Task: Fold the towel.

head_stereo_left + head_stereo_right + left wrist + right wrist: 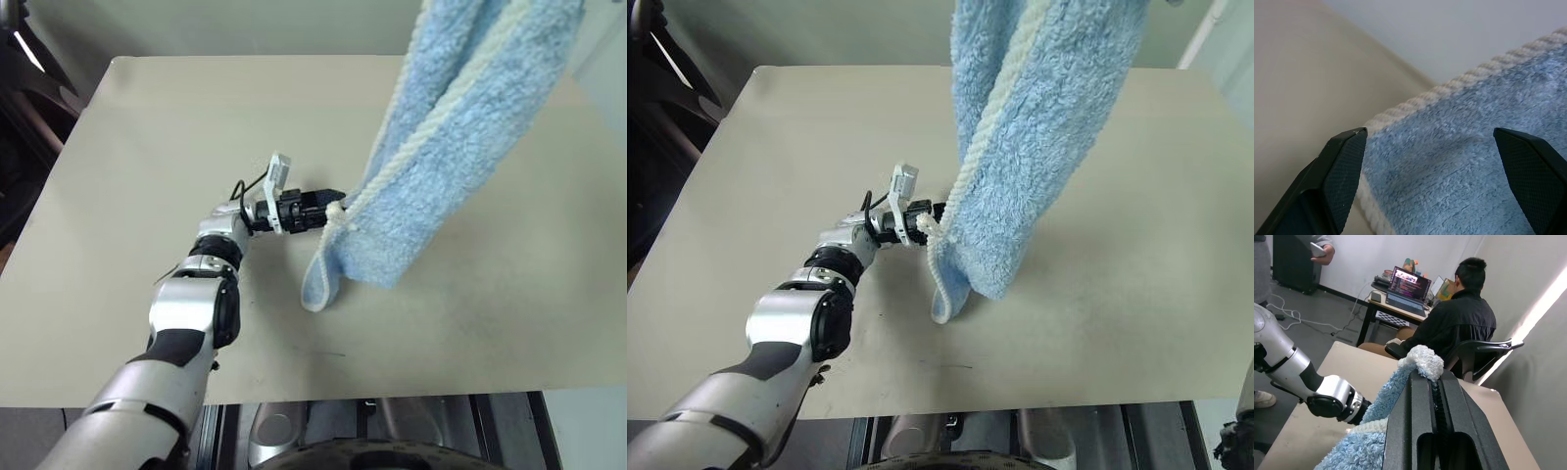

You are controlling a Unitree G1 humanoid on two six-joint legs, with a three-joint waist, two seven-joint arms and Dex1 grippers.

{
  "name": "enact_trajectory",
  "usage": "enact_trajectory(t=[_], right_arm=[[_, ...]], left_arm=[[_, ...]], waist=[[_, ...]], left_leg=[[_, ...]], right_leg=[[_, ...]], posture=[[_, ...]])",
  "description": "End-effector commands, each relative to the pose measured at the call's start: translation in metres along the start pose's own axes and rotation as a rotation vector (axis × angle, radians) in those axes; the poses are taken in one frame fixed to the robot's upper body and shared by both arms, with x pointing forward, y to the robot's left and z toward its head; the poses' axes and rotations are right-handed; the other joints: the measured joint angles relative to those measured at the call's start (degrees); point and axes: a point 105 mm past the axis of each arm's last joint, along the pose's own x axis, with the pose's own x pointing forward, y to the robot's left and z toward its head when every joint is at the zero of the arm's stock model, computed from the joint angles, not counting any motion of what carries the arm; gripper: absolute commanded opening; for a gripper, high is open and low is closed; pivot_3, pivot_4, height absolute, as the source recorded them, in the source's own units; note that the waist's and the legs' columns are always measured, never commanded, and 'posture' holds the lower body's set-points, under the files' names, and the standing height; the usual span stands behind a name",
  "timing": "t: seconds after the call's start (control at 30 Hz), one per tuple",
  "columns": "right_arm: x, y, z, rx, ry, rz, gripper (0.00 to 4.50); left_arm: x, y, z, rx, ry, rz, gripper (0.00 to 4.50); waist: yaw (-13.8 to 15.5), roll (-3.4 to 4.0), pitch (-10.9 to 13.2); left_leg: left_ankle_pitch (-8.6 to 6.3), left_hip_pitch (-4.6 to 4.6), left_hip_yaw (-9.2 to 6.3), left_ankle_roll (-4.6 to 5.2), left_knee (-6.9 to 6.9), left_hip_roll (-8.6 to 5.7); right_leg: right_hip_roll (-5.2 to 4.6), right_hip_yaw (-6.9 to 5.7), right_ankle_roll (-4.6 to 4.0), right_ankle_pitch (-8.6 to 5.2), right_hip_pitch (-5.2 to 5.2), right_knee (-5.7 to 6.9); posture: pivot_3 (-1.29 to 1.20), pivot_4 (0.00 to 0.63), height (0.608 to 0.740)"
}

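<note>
So the left gripper [336,208] sits over the beige table [118,196], fingers [1344,161] spread wide, right at the towel's corded edge near its lower corner, with nothing pinched between them. The towel [460,127] is fluffy light-blue terry with a cream-white rope-like trim and a little white loop by that corner. It hangs doubled over in the air, its bottom curl just brushing the tabletop. Up top, the right gripper [1436,382] is clamped on the towel's upper end.
</note>
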Motion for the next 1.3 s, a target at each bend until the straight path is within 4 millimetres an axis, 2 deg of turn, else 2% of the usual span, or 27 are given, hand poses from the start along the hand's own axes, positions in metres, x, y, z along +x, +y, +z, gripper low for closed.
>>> enact_trajectory(t=[0.03, 0.33, 0.63, 0.67, 0.8, 1.13, 1.3], right_arm=[[-0.002, 0.007, 0.013, -0.051, -0.01, 0.012, 0.03], [0.002, 0.013, 0.017, -0.049, -0.022, 0.041, 0.03], [0.002, 0.013, 0.018, -0.049, -0.026, 0.043, 0.03], [0.003, 0.013, 0.018, -0.05, -0.026, 0.044, 0.03], [0.005, 0.015, 0.022, -0.069, -0.031, 0.074, 0.03], [0.007, 0.016, 0.022, -0.056, -0.022, 0.092, 0.03], [0.011, 0.021, 0.022, -0.054, -0.015, 0.114, 0.03]], left_arm=[[0.01, -0.004, 0.013, 0.068, -0.002, -0.034, 4.5], [0.023, -0.003, 0.03, 0.156, -0.029, -0.006, 4.5], [0.024, -0.004, 0.031, 0.171, -0.016, -0.02, 4.5], [0.025, -0.005, 0.03, 0.179, -0.004, -0.024, 4.5], [0.03, -0.018, 0.021, 0.204, 0.242, -0.155, 4.5], [0.039, -0.024, 0.027, 0.262, 0.312, -0.195, 4.5], [0.054, -0.033, 0.035, 0.347, 0.339, -0.253, 4.5]], waist=[[0.01, 0.0, 0.0], [0.01, 0.0, 0.0], [0.02, 0.0, 0.0], [0.02, 0.0, 0.0], [0.11, 0.0, 0.0], [0.18, 0.0, 0.0], [0.29, 0.0, 0.0]], left_leg=[[0.0, 0.0, 0.0, 0.0, 0.0, 0.0], [0.0, -0.01, 0.0, 0.0, -0.02, 0.0], [0.0, -0.03, 0.01, 0.0, -0.01, 0.0], [0.0, -0.03, 0.0, 0.0, 0.0, 0.0], [0.0, -0.08, 0.0, 0.0, 0.01, 0.0], [-0.05, -0.17, -0.01, 0.09, 0.02, -0.01], [-0.05, -0.3, -0.01, 0.09, 0.05, -0.01]], right_leg=[[0.0, 0.0, 0.0, 0.0, 0.0, 0.0], [0.01, 0.0, 0.13, 0.05, -0.01, 0.0], [0.01, 0.0, 0.14, 0.04, -0.02, -0.01], [0.01, 0.0, 0.15, 0.04, -0.02, -0.01], [0.0, 0.0, 0.14, 0.05, -0.06, 0.0], [-0.02, -0.01, 0.24, 0.1, -0.13, -0.02], [-0.02, -0.02, 0.47, 0.23, -0.22, -0.02]], posture=[[0.0, 0.15, 0.733], [0.0, 0.15, 0.733], [0.0, 0.15, 0.733], [0.0, 0.15, 0.733], [0.0, 0.15, 0.733], [0.0, 0.15, 0.733], [0.0, 0.15, 0.733]])
